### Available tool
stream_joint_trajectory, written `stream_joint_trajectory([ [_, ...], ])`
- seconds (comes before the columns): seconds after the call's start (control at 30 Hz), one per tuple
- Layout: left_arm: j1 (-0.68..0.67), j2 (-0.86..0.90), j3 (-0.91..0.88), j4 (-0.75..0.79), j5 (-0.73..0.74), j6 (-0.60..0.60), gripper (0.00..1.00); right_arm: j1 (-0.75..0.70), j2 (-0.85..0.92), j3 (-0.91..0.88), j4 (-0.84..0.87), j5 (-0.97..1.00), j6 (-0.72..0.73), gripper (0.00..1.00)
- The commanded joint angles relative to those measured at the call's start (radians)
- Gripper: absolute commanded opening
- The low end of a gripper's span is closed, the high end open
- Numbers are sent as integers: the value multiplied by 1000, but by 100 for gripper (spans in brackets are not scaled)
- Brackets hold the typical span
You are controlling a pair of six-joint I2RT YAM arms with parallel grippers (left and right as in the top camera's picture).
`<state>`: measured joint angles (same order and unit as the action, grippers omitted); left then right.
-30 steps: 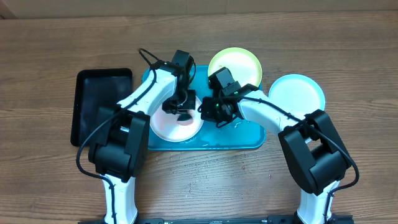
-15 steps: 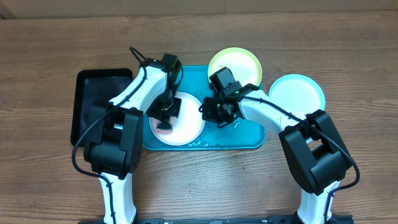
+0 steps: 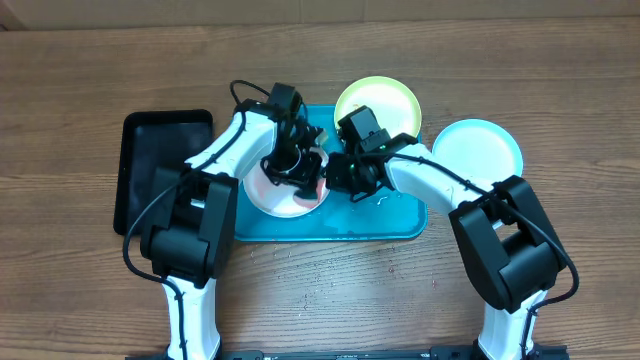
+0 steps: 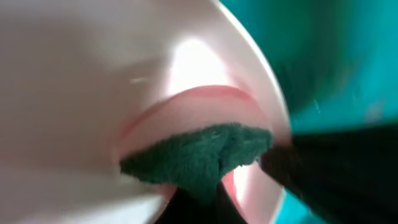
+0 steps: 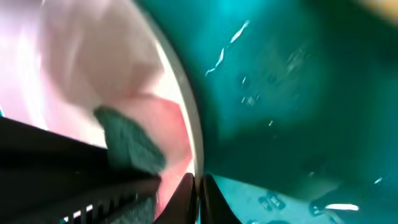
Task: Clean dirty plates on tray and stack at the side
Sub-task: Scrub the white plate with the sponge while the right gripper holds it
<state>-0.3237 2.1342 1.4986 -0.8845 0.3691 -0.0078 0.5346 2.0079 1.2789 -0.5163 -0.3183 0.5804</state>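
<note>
The white-pink plate (image 3: 272, 192) lies on the left half of the tray (image 3: 385, 222), well inside its raised rim. The left gripper (image 3: 297, 170) is clamped on a dark green cloth (image 4: 198, 153) and presses it against the plate's inner face, beside a reddish smear (image 3: 316, 190) near the right edge. The right gripper (image 3: 340, 180) comes in from the other side; in the right wrist view its fingers (image 5: 186, 194) meet at the plate's rim (image 5: 186, 106), so it appears to be pinching that edge to steady the plate, though blur hides the contact itself.

The yellow-green plate (image 3: 377, 103) sits at the tray's far edge; the pale blue plate (image 3: 480, 150) rests on the table (image 3: 560, 80) to the right of the tray; a black tray (image 3: 165, 170) lies to the left.

The plate looks like thin, stiff plastic; it is probably light, and it would slide or tip on the wet-looking tray under a sideways wipe. The rim is the sensible place to take it, since the shallow bowl offers no other grip. A pinch there should hold if the cloth pushes toward the held edge rather than away from it. A glossy, damp surface may let the fingers slip, so firm, short strokes seem wiser than long ones; the cloth is soft and will fold under pressure.
</note>
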Motion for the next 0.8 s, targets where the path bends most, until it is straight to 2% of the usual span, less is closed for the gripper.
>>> stream_joint_trajectory([
  [0.0, 11, 27, -1, 72, -534, -383, 4, 8, -2, -4, -16, -31, -10, 4],
  [0.1, 11, 27, 3, 33, -735, -542, 4, 8, -2, -4, -16, -27, -10, 4],
  [0.2, 6, 27, 3, -40, -865, -653, 4, 8, -2, -4, -17, -23, -10, 4],
  [0.27, 2, 27, 3, -90, -880, -680, 4, 8, -2, -4, -16, -23, -10, 4],
  [0.33, 1, 27, 3, -131, -824, -661, 4, 8, -2, -4, -16, -22, -10, 4],
  [0.43, 1, 27, 3, -163, -579, -461, 4, 8, -2, -4, -16, -20, -10, 4],
  [0.57, 2, 27, 3, -190, -68, -9, 4, 8, -2, -4, -16, -20, -10, 4],
  [0.6, 2, 27, 3, -199, 112, 148, 4, 8, -2, -4, -16, -20, -10, 4],
  [0.7, 2, 27, 3, -182, 254, 273, 4, 8, -2, -4, -16, -20, -10, 4],
  [0.77, 2, 27, 3, -142, 260, 268, 4, 8, -2, -4, -16, -20, -10, 4],
])
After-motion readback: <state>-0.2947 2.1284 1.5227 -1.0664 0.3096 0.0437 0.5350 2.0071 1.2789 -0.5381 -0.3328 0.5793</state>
